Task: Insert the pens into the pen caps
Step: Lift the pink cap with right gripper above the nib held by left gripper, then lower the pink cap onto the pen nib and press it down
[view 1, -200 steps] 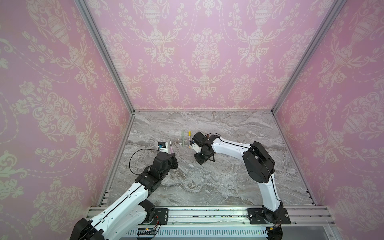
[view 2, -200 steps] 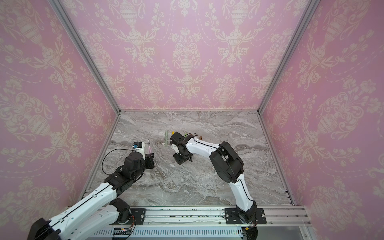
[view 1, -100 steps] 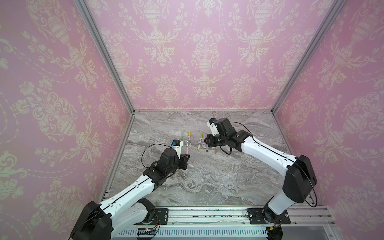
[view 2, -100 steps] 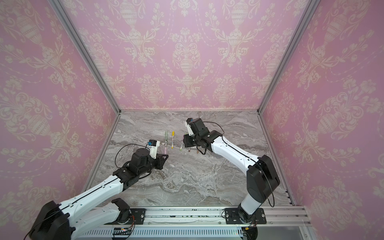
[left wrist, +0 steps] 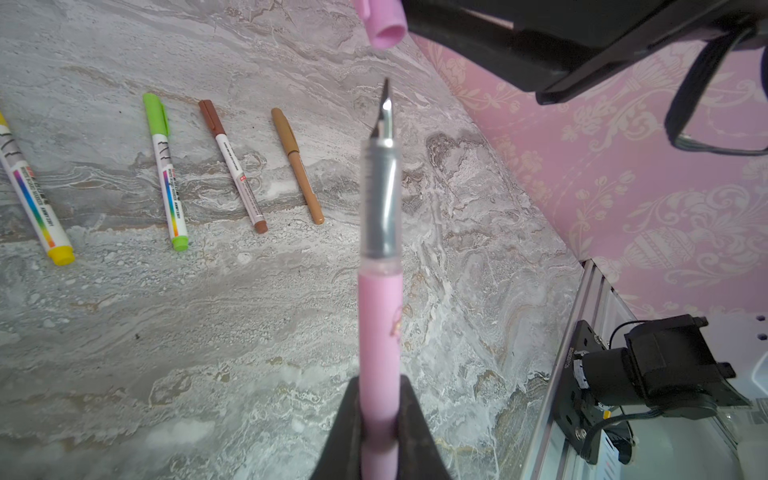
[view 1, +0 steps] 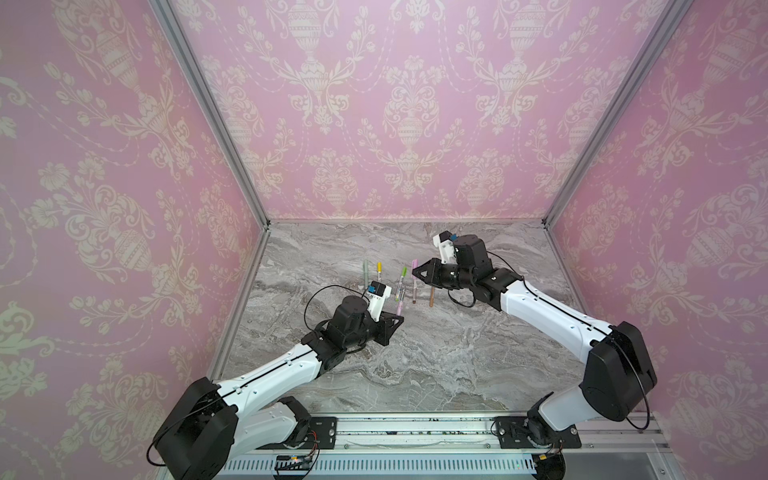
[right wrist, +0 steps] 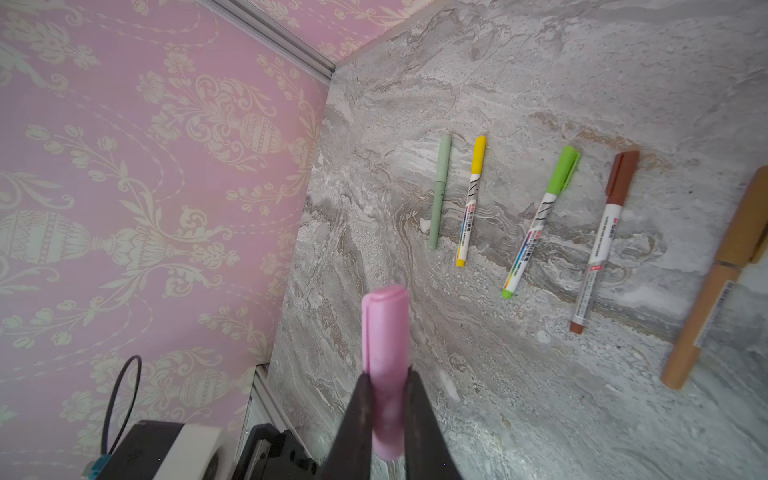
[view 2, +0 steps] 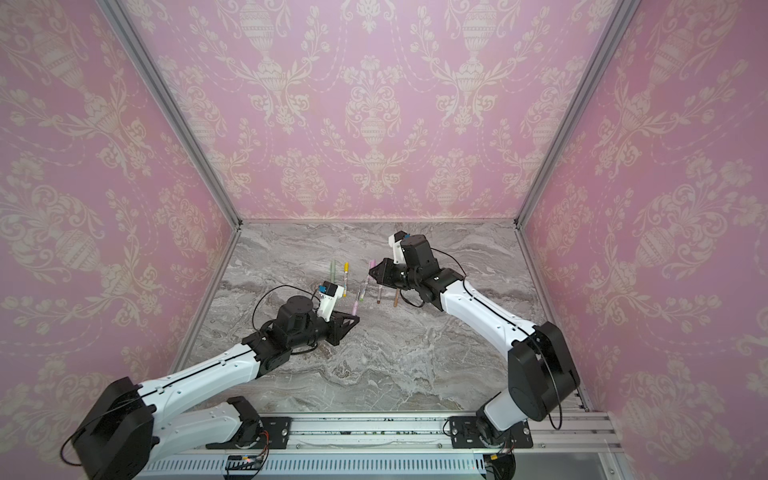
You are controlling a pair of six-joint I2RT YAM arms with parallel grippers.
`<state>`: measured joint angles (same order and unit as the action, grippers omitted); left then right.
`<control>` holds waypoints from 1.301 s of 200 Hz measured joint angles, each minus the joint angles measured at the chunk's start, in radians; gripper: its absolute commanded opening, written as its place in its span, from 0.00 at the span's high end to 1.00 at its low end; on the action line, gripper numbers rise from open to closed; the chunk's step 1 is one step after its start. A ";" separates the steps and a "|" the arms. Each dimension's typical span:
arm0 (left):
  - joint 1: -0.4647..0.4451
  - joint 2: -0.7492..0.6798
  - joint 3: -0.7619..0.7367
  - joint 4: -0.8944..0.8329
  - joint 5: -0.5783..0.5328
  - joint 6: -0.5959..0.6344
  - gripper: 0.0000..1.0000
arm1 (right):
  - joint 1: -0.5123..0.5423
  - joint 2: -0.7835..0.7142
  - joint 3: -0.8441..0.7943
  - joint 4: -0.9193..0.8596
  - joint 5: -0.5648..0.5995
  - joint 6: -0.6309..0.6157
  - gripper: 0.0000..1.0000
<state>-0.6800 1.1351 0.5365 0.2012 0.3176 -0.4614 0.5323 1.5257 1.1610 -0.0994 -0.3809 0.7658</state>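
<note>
My left gripper (left wrist: 380, 432) is shut on the barrel of a pink pen (left wrist: 380, 324), whose bare dark tip points at the open end of a pink pen cap (left wrist: 384, 25); a small gap separates them. My right gripper (right wrist: 386, 415) is shut on that pink cap (right wrist: 384, 332). In both top views the left gripper (view 1: 397, 322) (view 2: 353, 320) sits below and left of the right gripper (view 1: 415, 272) (view 2: 372, 270), below the row of pens. Capped pens lie on the table: sage green (right wrist: 438, 191), yellow (right wrist: 469, 199), lime green (right wrist: 540, 220), brown (right wrist: 602, 237) and tan (right wrist: 715, 291).
The marble table (view 1: 415, 365) is closed in by pink patterned walls on three sides, with an aluminium rail (view 1: 415, 428) along the front carrying both arm bases. The row of lying pens (view 1: 379, 272) sits just behind and between the two grippers.
Over the last second the right gripper rose and moved back over the pen row, and the left gripper moved up and right towards it. Both have kept moving in the last half second.
</note>
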 measured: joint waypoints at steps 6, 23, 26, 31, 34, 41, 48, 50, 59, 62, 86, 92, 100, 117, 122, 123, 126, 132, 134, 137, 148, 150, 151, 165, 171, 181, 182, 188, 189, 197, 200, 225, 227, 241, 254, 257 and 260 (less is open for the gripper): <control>0.000 0.000 0.001 0.001 0.000 0.001 1.00 | 0.000 0.000 0.000 0.008 -0.008 0.006 1.00; -0.004 0.000 0.004 0.001 0.000 0.001 1.00 | 0.000 0.000 0.000 0.029 -0.026 0.020 1.00; -0.005 0.000 0.004 0.001 0.000 0.001 1.00 | 0.000 0.000 0.000 0.032 -0.029 0.021 1.00; -0.005 0.000 0.005 0.001 0.000 0.001 1.00 | 0.000 0.000 0.000 0.036 -0.035 0.023 1.00; -0.005 0.000 0.005 0.001 0.000 0.001 1.00 | 0.000 0.000 0.000 0.038 -0.037 0.024 1.00; -0.005 0.000 0.005 0.002 0.000 0.001 1.00 | 0.000 0.000 0.000 0.043 -0.044 0.026 1.00; -0.005 0.000 0.005 0.001 0.000 0.001 1.00 | 0.000 0.000 0.000 0.046 -0.051 0.029 1.00; -0.005 0.000 0.005 0.001 0.000 0.001 1.00 | 0.000 0.000 0.000 0.046 -0.053 0.029 1.00; -0.005 0.000 0.005 0.001 -0.001 0.001 1.00 | 0.000 0.001 0.000 0.050 -0.062 0.033 1.00; -0.005 0.000 0.005 0.002 -0.001 0.001 1.00 | 0.000 0.002 0.000 0.051 -0.064 0.034 1.00; -0.005 0.000 0.005 0.002 -0.001 0.001 1.00 | 0.001 0.002 0.000 0.059 -0.080 0.044 1.00; -0.005 0.001 0.005 0.003 -0.001 0.001 1.00 | 0.002 0.002 -0.001 0.063 -0.081 0.047 1.00; -0.005 0.004 0.006 0.004 -0.001 0.001 1.00 | 0.003 0.002 -0.003 0.068 -0.085 0.047 1.00; -0.005 0.006 0.006 0.003 -0.001 0.001 1.00 | 0.006 0.003 -0.007 0.073 -0.094 0.048 1.00; -0.005 0.006 0.006 0.004 -0.002 0.001 1.00 | 0.007 0.003 -0.008 0.074 -0.096 0.048 1.00; -0.005 0.006 0.006 0.004 -0.002 0.001 1.00 | 0.007 0.003 -0.008 0.074 -0.096 0.048 1.00; -0.005 0.006 0.006 0.004 -0.002 0.001 1.00 | 0.009 0.004 -0.009 0.074 -0.097 0.048 1.00; -0.005 0.006 0.006 0.004 -0.002 0.001 1.00 | 0.011 0.005 -0.009 0.074 -0.098 0.048 1.00; -0.005 0.006 0.006 0.004 -0.002 0.001 1.00 | 0.012 0.006 -0.009 0.075 -0.100 0.048 1.00; -0.005 0.006 0.007 0.004 -0.002 0.001 1.00 | 0.013 0.007 -0.009 0.076 -0.101 0.048 1.00; -0.005 0.006 0.007 0.004 -0.002 0.001 1.00 | 0.018 0.010 -0.009 0.077 -0.103 0.048 1.00; -0.005 0.006 0.007 0.004 -0.003 0.001 1.00 | 0.019 0.010 -0.009 0.077 -0.103 0.047 1.00; -0.005 0.006 0.007 0.004 -0.003 0.001 1.00 | 0.019 0.011 -0.009 0.077 -0.103 0.048 1.00; -0.005 0.006 0.007 0.004 -0.006 0.001 1.00 | 0.026 0.013 -0.009 0.077 -0.105 0.047 1.00; -0.005 0.006 0.007 0.004 -0.008 0.002 1.00 | 0.027 0.014 -0.009 0.077 -0.105 0.047 1.00; -0.005 0.006 0.007 0.004 -0.009 0.001 1.00 | 0.032 0.015 -0.009 0.076 -0.107 0.047 1.00; -0.005 0.006 0.007 0.004 -0.009 0.001 1.00 | 0.032 0.015 -0.009 0.076 -0.107 0.047 1.00; -0.005 0.006 0.007 0.004 -0.009 0.001 1.00 | 0.034 0.016 -0.009 0.076 -0.107 0.047 1.00; -0.005 0.006 0.007 0.004 -0.009 0.001 1.00 | 0.034 0.016 -0.009 0.076 -0.107 0.047 1.00; -0.005 0.006 0.007 0.004 -0.010 0.001 1.00 | 0.038 0.016 -0.009 0.076 -0.107 0.047 1.00; -0.005 0.006 0.007 0.004 -0.010 0.001 1.00 | 0.038 0.016 -0.009 0.076 -0.107 0.047 1.00; -0.005 0.006 0.007 0.004 -0.011 0.002 1.00 | 0.045 0.016 -0.009 0.072 -0.111 0.046 1.00; -0.005 0.006 0.007 0.004 -0.011 0.002 1.00 | 0.044 0.016 -0.009 0.071 -0.111 0.045 1.00; -0.005 0.006 0.007 0.004 -0.013 0.002 1.00 | 0.046 0.016 -0.009 0.063 -0.111 0.042 1.00; -0.005 0.006 0.007 0.004 -0.013 0.002 1.00 | 0.048 0.016 -0.009 0.057 -0.110 0.037 1.00; -0.005 0.006 0.007 0.004 -0.013 0.002 1.00 | 0.048 0.016 -0.009 0.056 -0.110 0.035 1.00; -0.005 0.006 0.007 0.004 -0.013 0.002 1.00 | 0.048 0.016 -0.009 0.055 -0.110 0.033 1.00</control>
<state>-0.6849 1.1416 0.5438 0.2054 0.3046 -0.4599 0.5808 1.5414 1.1522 -0.0441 -0.4908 0.7986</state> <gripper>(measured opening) 0.135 0.133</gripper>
